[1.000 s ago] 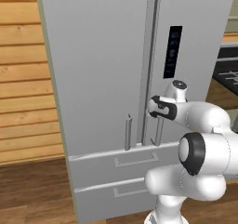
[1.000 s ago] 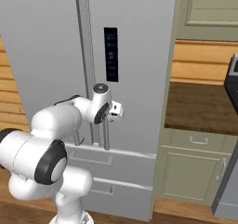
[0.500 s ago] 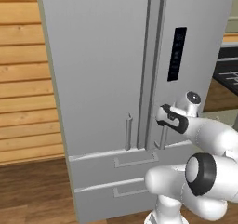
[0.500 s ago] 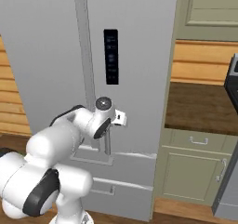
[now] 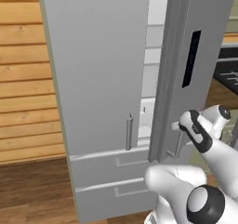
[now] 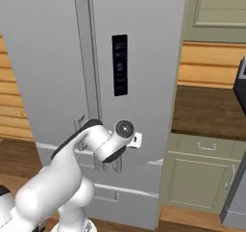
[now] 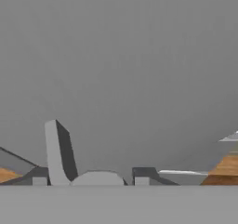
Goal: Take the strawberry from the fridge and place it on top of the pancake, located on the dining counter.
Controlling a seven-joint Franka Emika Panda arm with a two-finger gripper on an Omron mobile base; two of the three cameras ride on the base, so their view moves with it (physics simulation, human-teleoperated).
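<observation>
Showing fridge (image 5: 102,69) shelves: left base view | right door (image 6: 144,72) ajar | jaws grip unclear

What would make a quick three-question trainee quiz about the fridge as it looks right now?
1. True or false: both upper doors of the fridge are shut.
2. What shows through the gap between the doors? A) pale shelves B) a strawberry C) a pancake
3. Fill in: the black panel sits on the ____ upper door.
Key: 1 false, the right door stands ajar; 2 A; 3 right.
</observation>
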